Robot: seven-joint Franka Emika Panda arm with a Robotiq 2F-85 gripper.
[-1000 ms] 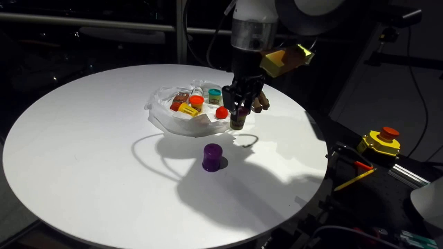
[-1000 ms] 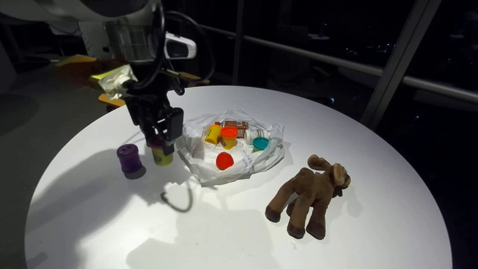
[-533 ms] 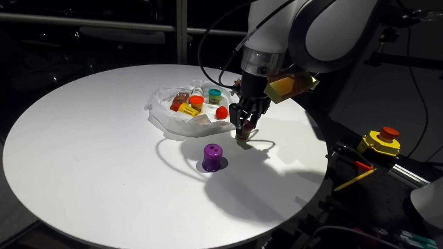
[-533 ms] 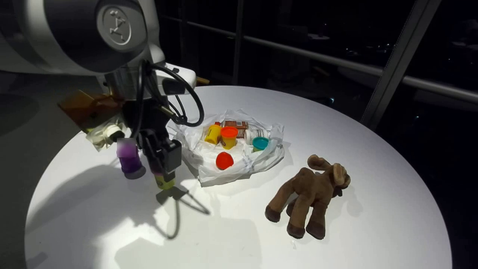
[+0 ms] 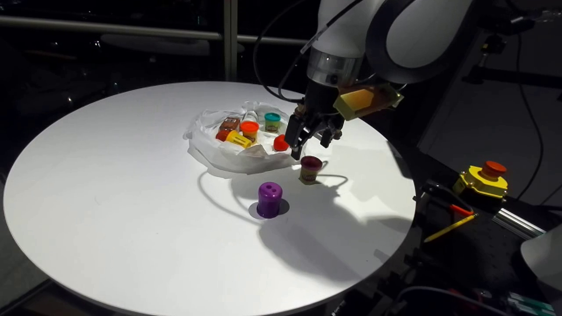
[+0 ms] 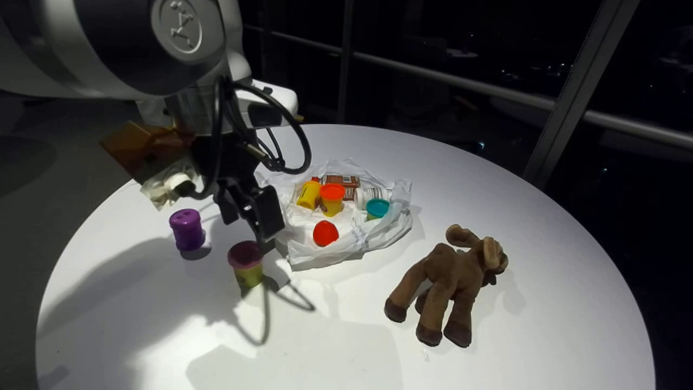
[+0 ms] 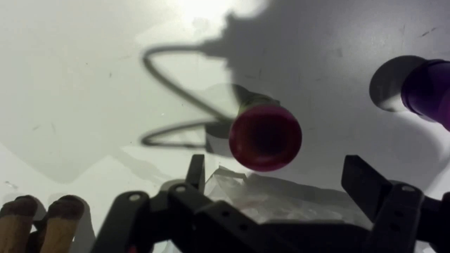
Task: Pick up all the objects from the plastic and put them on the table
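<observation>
Two fingers of my black gripper (image 7: 276,167) stand wide apart, nothing held — nr tips, maroon-lidded yellowish tub (image 5: 310,171) upright on round white tabletop (image 5: 131,219), then purple plastic cylinder (image 5: 269,201); farther, on wrinkled translucent plastic sheet (image 5: 232,161), teal-lidded tub (image 6: 377,208) etc.

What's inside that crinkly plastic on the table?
The plastic holds a yellow container, an orange-lidded tub, a teal-lidded tub, a red piece, a brown box and a white container. Anything beneath them or within the folds is covered.
</observation>
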